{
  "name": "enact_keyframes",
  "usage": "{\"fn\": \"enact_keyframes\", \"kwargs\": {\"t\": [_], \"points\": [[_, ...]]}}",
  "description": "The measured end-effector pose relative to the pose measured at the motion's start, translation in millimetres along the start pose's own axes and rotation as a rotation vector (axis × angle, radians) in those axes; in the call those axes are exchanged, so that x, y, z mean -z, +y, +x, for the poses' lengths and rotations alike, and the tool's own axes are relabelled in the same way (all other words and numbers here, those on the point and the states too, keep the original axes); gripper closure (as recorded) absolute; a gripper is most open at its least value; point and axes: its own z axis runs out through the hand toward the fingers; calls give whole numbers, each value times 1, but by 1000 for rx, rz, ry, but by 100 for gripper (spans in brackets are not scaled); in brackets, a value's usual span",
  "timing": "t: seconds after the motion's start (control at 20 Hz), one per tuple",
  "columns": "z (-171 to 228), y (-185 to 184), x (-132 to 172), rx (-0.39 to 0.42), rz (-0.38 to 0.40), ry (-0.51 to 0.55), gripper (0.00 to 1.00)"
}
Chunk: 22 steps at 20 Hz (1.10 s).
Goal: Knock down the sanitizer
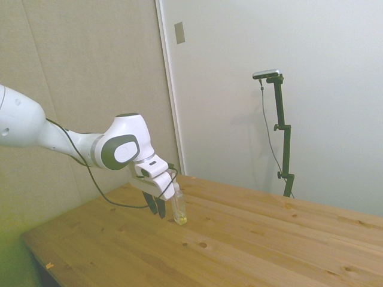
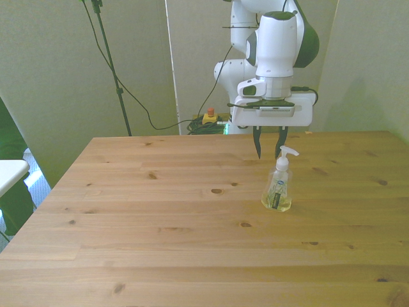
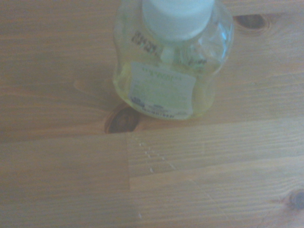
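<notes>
You are holding the white two-finger gripper (image 2: 270, 153), jaws just over half open and empty, just behind the upright slim clear plastic sanitizer bottle (image 2: 278, 188), seemingly lining up a push.

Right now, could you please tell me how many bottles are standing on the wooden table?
1. The small clear plastic sanitizer bottle with a white pump top stands upright on the wooden table, toward the front view's right, just in front of the gripper. No others visible.

sanitizer (image 2: 277, 189) upright on table (image 2: 160, 224), end effector (image 2: 269, 153) just behind
</notes>
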Motion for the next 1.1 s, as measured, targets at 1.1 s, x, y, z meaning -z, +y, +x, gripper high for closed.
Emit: {"fn": "enact_keyframes", "kwargs": {"t": [1.1], "points": [[56, -83, -11, -32, -44, 1, 100]]}}
